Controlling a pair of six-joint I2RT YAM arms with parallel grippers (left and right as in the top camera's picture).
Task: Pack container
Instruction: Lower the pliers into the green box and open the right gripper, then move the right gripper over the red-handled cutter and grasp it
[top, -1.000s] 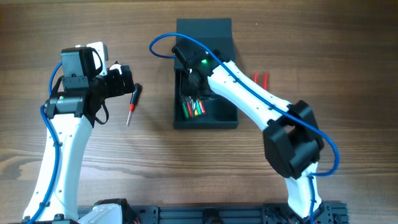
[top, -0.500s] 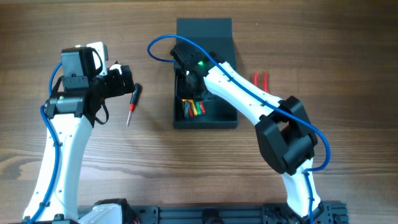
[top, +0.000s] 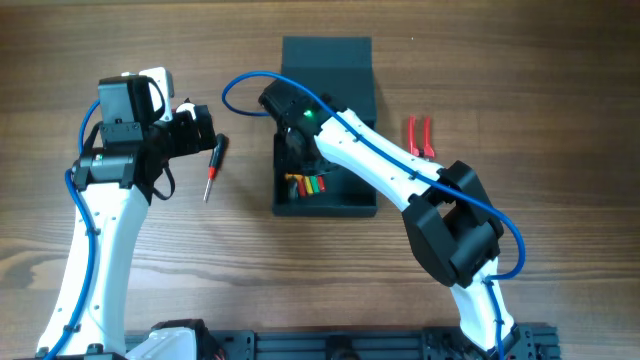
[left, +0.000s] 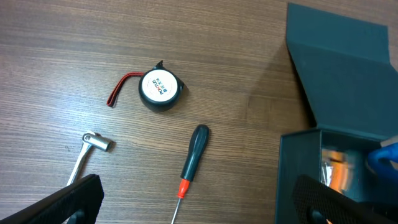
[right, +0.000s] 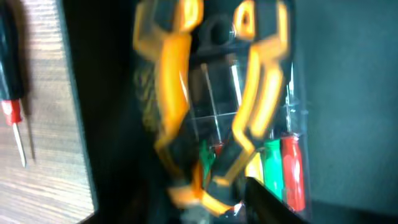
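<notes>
I see the container (top: 325, 207) on the far half of the desk (top: 520, 80), about midway between the left and right edges. Its lid (top: 327, 62) is thrown open and tilts back towards the far edge. My right arm reaches in from the near edge and over the box. The right gripper (top: 298, 152) is down inside it, at the end nearest the lid hinge.

The right wrist view is blurred. I look into the dark interior at a yellow-handled tool (right: 177, 99) on top of clear packaging, with green and red handles (right: 283, 165) beside it. Two dark fingers show at the bottom edge. I cannot tell how far that gripper is spread or whether it has hold of anything.

The left gripper (top: 205, 132) hangs over the left half of the desk, well apart from the container, which lies to its right. Its fingers are spread wide and hold nothing. Below it on the desk lie three things:
- a screwdriver (left: 191, 155) with a black handle and red collar
- a tape measure (left: 160, 89) with a red strap
- a wrench (left: 87, 152), partly cut off by a finger

The screwdriver is near the container's left wall, not touching it. Pliers (top: 420, 135) with red handles lie on the desk just right of the container, apart from it.
</notes>
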